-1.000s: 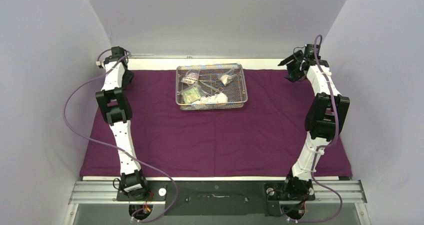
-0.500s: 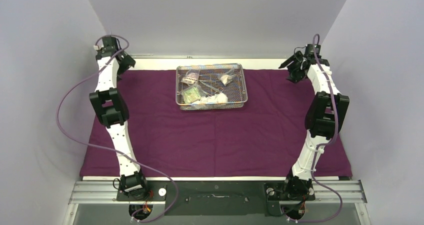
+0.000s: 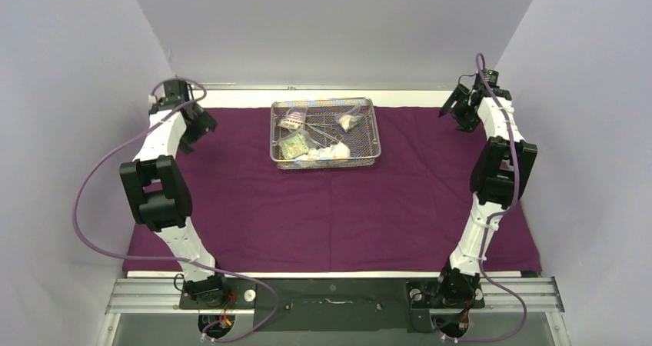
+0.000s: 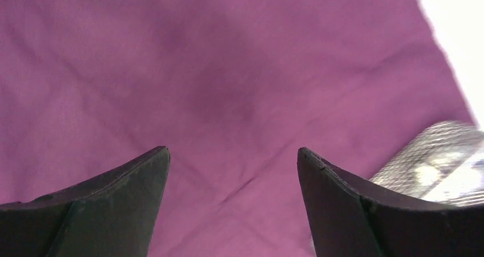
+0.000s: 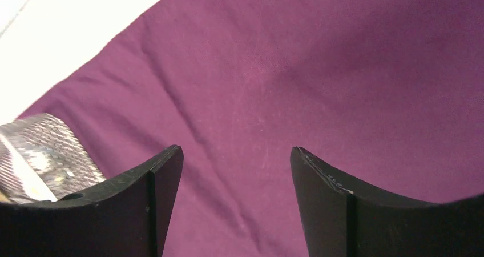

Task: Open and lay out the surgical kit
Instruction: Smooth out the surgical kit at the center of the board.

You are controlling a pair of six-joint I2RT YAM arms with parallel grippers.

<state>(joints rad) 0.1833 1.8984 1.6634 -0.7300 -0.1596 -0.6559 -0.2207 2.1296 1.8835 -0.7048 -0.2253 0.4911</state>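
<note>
The dark purple cloth wrap (image 3: 330, 207) lies spread flat over the table. The silver wire-mesh tray (image 3: 326, 164) stands on it at the back centre, holding white gauze wads (image 3: 332, 151), clear plastic packets (image 3: 294, 144) and small steel instruments (image 3: 321, 131). My left gripper (image 3: 198, 126) hovers open and empty over the cloth's back left corner; cloth (image 4: 228, 97) fills its wrist view with the tray (image 4: 434, 160) at the right edge. My right gripper (image 3: 460, 109) hovers open and empty over the back right corner; the tray (image 5: 40, 154) shows at the left of its view.
A white table strip (image 3: 231, 98) runs behind the cloth. Grey enclosure walls (image 3: 69, 92) stand close on the left, back and right. A metal rail (image 3: 330, 294) with the arm bases lies at the near edge.
The left arm has folded back, its elbow swinging outward and down, and its gripper has risen higher over the back left corner. The right gripper has shifted slightly right and to the front.
</note>
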